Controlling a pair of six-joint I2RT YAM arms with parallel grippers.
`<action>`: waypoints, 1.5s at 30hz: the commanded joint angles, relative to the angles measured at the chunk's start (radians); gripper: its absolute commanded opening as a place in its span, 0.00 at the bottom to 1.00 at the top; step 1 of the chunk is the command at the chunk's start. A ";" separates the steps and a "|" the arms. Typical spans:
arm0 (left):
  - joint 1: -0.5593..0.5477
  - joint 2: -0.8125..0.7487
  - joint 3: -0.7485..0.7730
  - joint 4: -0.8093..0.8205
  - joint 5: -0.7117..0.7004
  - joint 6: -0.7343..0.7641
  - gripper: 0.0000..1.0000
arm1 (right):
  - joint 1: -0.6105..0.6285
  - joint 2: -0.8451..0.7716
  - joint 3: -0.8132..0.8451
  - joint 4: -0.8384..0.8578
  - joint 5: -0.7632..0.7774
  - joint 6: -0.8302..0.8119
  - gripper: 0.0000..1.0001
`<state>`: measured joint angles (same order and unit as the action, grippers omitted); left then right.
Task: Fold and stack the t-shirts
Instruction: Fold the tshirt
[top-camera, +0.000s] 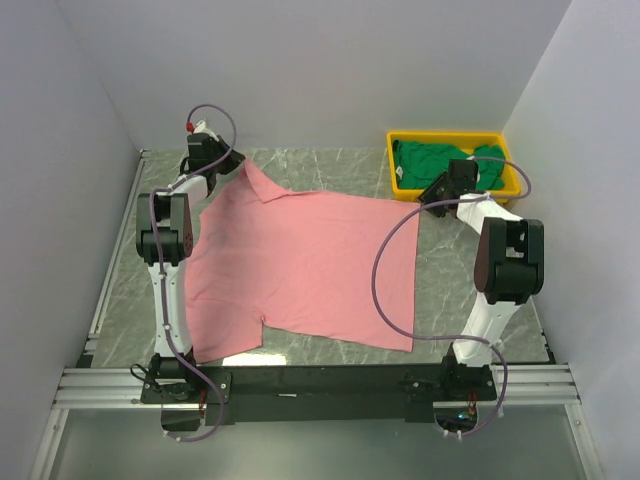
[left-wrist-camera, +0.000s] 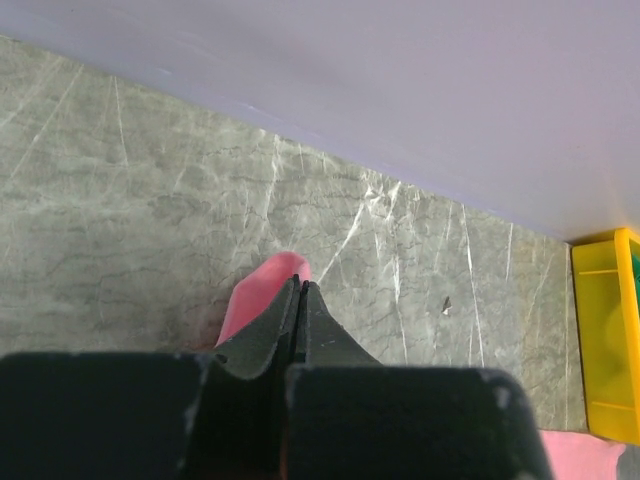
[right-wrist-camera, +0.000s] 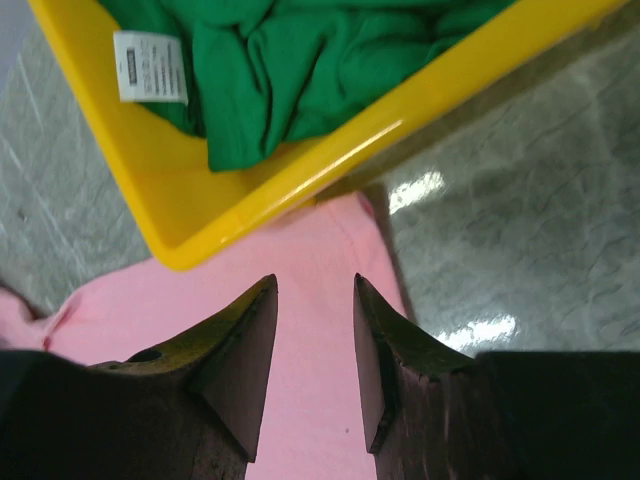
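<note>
Pink t-shirt (top-camera: 300, 265) lies spread flat on the table (top-camera: 455, 285), its far left corner clenched in the left gripper (left-wrist-camera: 299, 285); the right gripper (right-wrist-camera: 315, 290), jaws released above the far right corner beside the yellow tray (right-wrist-camera: 300, 180), should pinch there before any fold.

shirt (top-camera: 310, 270) on table (top-camera: 330, 165), seemingly another (top-camera: 440, 160) in tray (top-camera: 446, 135)

1. You have two t-shirts: one pink shirt (top-camera: 310, 270) with a collar and one green shirt (top-camera: 428, 160).
2. You have one yellow plastic tray (top-camera: 440, 136).
3. You have two two-finger grippers: one left gripper (left-wrist-camera: 300, 287) and one right gripper (right-wrist-camera: 315, 290).
4. You can see one white label (right-wrist-camera: 150, 66), on the green shirt.
5. You have one marble-patterned table (top-camera: 470, 290).
</note>
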<state>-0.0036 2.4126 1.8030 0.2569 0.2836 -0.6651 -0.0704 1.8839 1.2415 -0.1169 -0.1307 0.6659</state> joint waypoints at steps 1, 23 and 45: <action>0.001 -0.078 -0.008 0.005 0.009 0.029 0.01 | -0.008 0.035 0.061 -0.012 0.068 0.009 0.44; 0.024 -0.070 0.006 -0.033 0.022 0.041 0.01 | -0.006 0.204 0.184 -0.072 0.013 0.026 0.45; 0.030 -0.109 -0.005 -0.024 0.052 0.036 0.01 | -0.012 0.196 0.158 -0.037 0.016 0.049 0.00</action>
<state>0.0204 2.3966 1.8000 0.2016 0.3126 -0.6468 -0.0750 2.0838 1.4002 -0.1864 -0.1242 0.7128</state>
